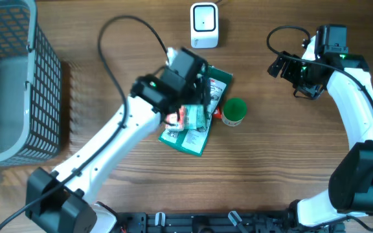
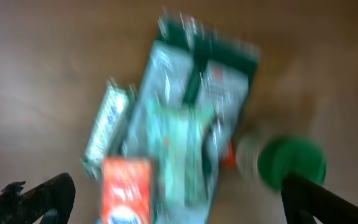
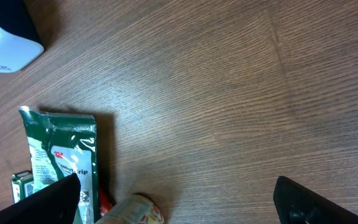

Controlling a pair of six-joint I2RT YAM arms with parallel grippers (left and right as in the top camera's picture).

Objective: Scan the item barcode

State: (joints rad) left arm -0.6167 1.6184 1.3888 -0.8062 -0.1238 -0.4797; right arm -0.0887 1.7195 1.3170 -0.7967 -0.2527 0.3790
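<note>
Left gripper (image 2: 178, 186) spread wide, nothing held, hovering over the pile (image 1: 196, 126): green packet (image 1: 217, 82), orange box (image 2: 126, 190), green-capped bottle (image 1: 234, 111); wrist view blurred, so we cannot say which item is meant for scanning; pile lies at 6 o'clock of the scanner (image 1: 204, 24), well apart; right gripper (image 3: 176, 183) wide open, empty, at 2 o'clock in the overhead view; we judge nothing presented yet; picking, carrying, scanning all remain.

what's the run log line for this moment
left tool: open, over green pouch | right tool: open, empty | scanner: apart from pouch | scan: not yet done
</note>
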